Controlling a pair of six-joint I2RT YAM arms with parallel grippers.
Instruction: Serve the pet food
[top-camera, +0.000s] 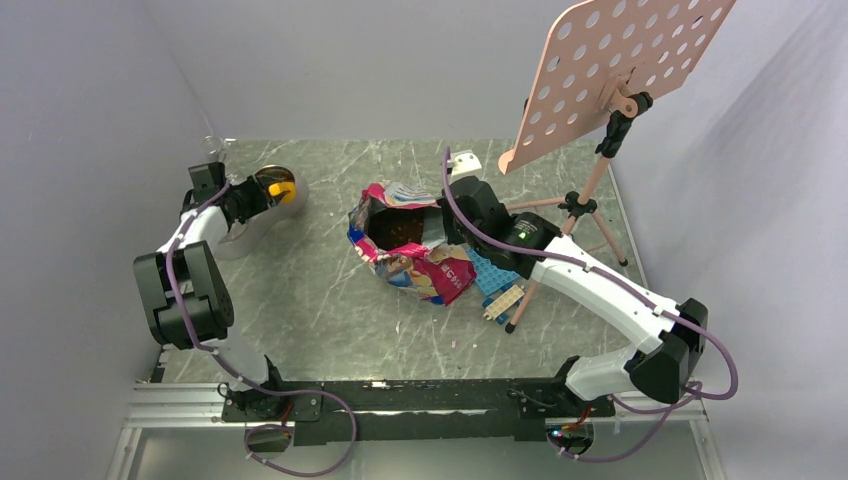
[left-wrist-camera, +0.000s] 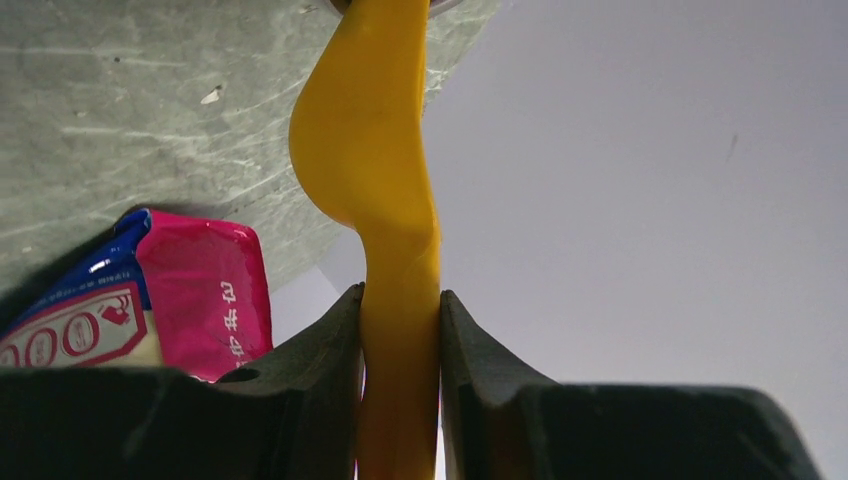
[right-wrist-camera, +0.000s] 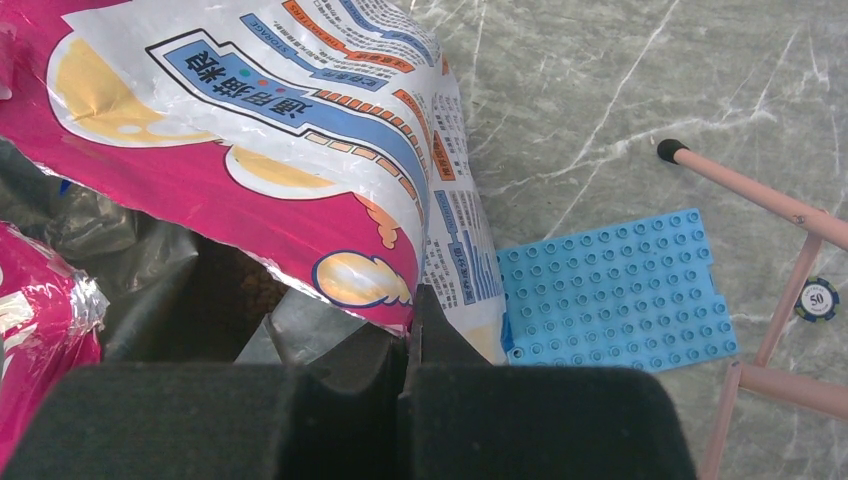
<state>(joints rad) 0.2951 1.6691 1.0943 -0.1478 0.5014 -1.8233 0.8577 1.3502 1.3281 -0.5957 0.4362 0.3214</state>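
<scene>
The pink cartoon-printed pouch (top-camera: 410, 245) lies open mid-table, with dark-brown pet food (top-camera: 398, 231) showing in its mouth. My right gripper (top-camera: 452, 222) is shut on the pouch's torn edge (right-wrist-camera: 440, 290), and the dark kibble (right-wrist-camera: 245, 290) shows inside in the right wrist view. My left gripper (top-camera: 250, 196) is shut on the handle of the orange-yellow scoop (left-wrist-camera: 385, 200). It holds the scoop head (top-camera: 283, 190) over a steel bowl (top-camera: 270, 178) at the far left. The pouch (left-wrist-camera: 200, 290) also shows in the left wrist view.
A pink music stand (top-camera: 610, 70) on a tripod (top-camera: 570, 215) stands at the back right. A blue studded plate (right-wrist-camera: 615, 290) and a poker chip (right-wrist-camera: 817, 298) lie by a tripod leg. A small white piece (top-camera: 465, 160) behind the pouch is part of my right wrist.
</scene>
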